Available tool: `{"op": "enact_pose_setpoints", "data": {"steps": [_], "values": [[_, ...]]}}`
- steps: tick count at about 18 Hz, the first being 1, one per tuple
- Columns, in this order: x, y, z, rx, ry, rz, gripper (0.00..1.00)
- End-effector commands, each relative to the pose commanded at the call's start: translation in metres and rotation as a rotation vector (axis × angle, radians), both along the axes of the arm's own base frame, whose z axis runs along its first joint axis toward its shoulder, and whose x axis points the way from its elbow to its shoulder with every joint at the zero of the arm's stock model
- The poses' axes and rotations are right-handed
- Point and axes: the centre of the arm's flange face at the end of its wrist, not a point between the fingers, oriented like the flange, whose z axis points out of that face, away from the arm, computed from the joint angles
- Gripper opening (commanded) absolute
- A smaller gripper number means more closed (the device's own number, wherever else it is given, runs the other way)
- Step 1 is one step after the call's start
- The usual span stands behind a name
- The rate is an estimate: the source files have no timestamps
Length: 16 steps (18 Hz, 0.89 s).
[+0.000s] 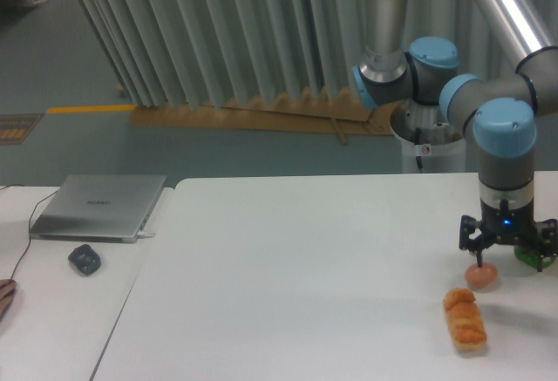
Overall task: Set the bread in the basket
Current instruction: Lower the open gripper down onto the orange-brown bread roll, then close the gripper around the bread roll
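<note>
Camera view, fixed, of the table (288, 259) and arm. The gripper (508, 259) hangs well above the table near the right edge with its fingers spread apart and nothing between them, one fingertip overlapping the egg (481, 275) in the view. The bread (465, 318) lies flat on the table just in front of the egg, its long axis running roughly toward the camera. No basket is visible. A green object (532, 255) sits partly hidden behind the gripper. To grasp well, the gripper should probably shift toward the camera, centre over the loaf's middle, turn so the fingers close across its narrow width, and descend clear of the egg to avoid nudging it.
</note>
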Motion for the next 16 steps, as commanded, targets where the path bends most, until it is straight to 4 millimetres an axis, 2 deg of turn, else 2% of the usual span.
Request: {"op": "enact_pose_setpoints", "data": {"steps": [4,6,7,8,10,12,16], "values": [[0.0,0.029,-0.001,0.042,0.015,0.146,1.0],[0.02,0.06,0.003,0.061,0.026,0.118,1.0],[0.028,0.068,0.006,0.068,0.028,0.103,1.0],[0.038,0.078,0.0,0.064,0.023,0.083,1.0],[0.049,0.093,-0.029,0.027,0.003,0.056,1.0],[0.059,0.098,-0.042,0.009,-0.011,0.034,1.0],[0.057,0.09,-0.039,0.029,-0.055,0.016,1.0]]}}
